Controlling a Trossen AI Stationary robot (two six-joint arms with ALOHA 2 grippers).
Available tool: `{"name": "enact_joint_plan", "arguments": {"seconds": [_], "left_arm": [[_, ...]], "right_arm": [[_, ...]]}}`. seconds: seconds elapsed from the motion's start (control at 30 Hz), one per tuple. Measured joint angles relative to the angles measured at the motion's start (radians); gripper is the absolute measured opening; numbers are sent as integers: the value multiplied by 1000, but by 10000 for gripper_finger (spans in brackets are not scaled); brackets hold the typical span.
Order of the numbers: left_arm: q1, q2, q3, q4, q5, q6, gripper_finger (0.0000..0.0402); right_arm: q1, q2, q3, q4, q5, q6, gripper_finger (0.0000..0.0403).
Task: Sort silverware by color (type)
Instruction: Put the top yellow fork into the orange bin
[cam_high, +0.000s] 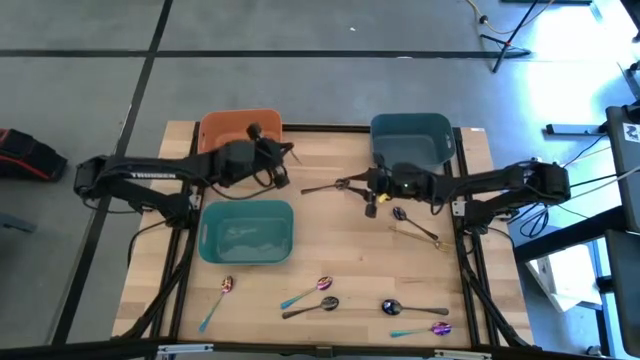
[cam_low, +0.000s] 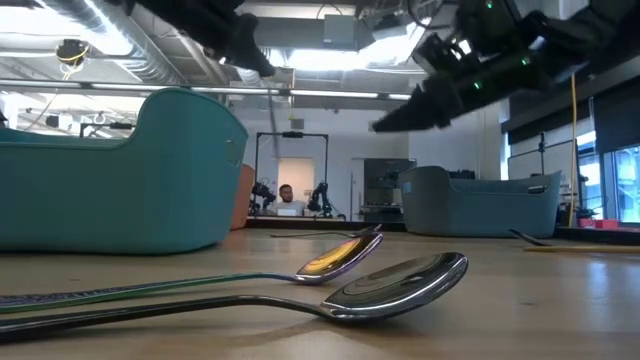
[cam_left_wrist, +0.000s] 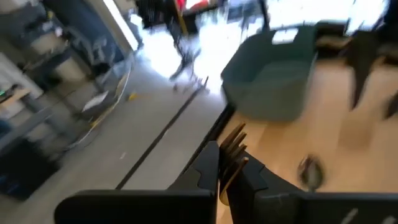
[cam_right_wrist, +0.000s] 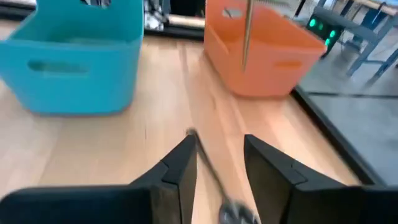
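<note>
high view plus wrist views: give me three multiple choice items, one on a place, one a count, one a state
1. The turquoise bin sits
A. on the left arm's side of the table
B. at the table's right edge
C. on the floor

2. How many bins are on the table?
A. two
B. three
C. four

3. The left gripper is
A. open and empty
B. shut on a black spoon
C. shut on a gold fork

Answers:
1. A: in the high view it lies right under the left arm.
2. B: the turquoise one, the orange bin and the dark teal bin.
3. C: in the left wrist view the gold fork sticks out from between the closed fingers.
</note>
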Motion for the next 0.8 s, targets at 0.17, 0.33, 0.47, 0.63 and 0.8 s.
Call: {"name": "enact_joint_plan", "arguments": {"seconds": [0.17,0.33,0.47,0.63,0.8], "left_arm": [[69,-4,163,-248,-17,24,8],[172,-10,298,-481,-15,22,8],[292,-7,297,-548,-9,26,8],[429,-6,209,-555,21,60,8],[507,-6,107,-538,58,78,8]], "right_arm": [[1,0,-53,0,-21,59,124],[1,0,-64,0,-36,77,124],[1,0,-64,0,-37,77,124],[1,2,-64,-41,-90,112,124],[17,2,-64,-97,-134,146,124]]}}
